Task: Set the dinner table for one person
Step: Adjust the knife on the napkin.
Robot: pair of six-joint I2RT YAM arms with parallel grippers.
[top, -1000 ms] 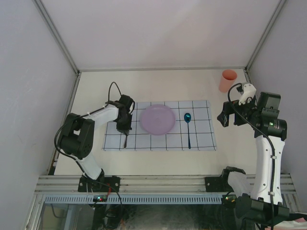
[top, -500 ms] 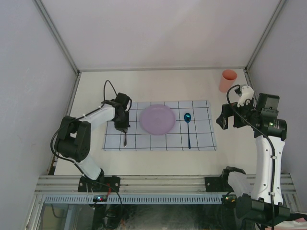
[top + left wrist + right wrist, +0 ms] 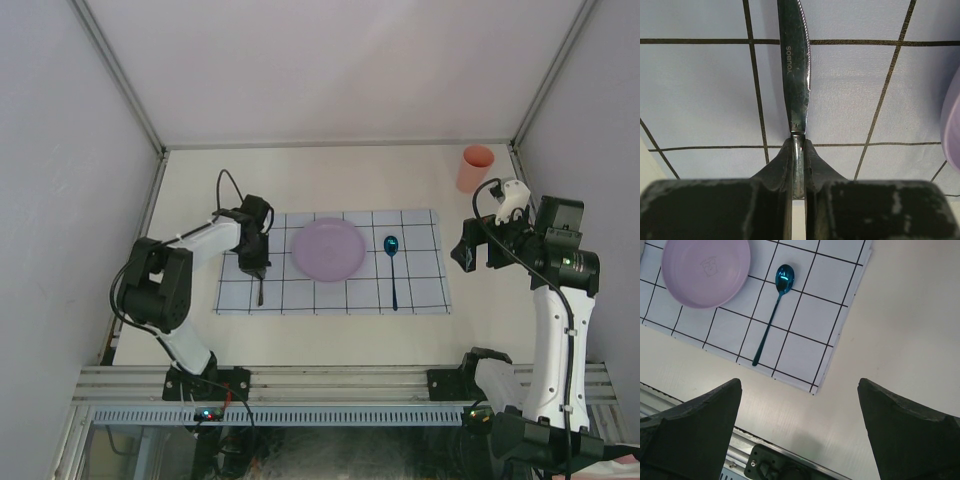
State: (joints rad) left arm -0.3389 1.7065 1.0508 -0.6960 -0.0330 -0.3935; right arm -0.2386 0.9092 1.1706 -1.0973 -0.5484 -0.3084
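On the off-white dinner table lies a pale grid cloth. On the cloth sit a lilac plate and, to its right, a blue spoon. My left gripper is low over the cloth's left part, left of the plate. It is shut on the handle of a dark steel knife. In the left wrist view the fingers pinch the handle and the blade points away over the cloth. My right gripper is open and empty, raised past the cloth's right edge; its view shows the plate and spoon.
An orange cup stands at the table's far right corner. Aluminium rails run along the near edge, with grey walls on three sides. The plate's rim is just right of the knife in the left wrist view.
My left gripper has shifted slightly left and back with the knife still held over the cloth. My right gripper has barely moved.
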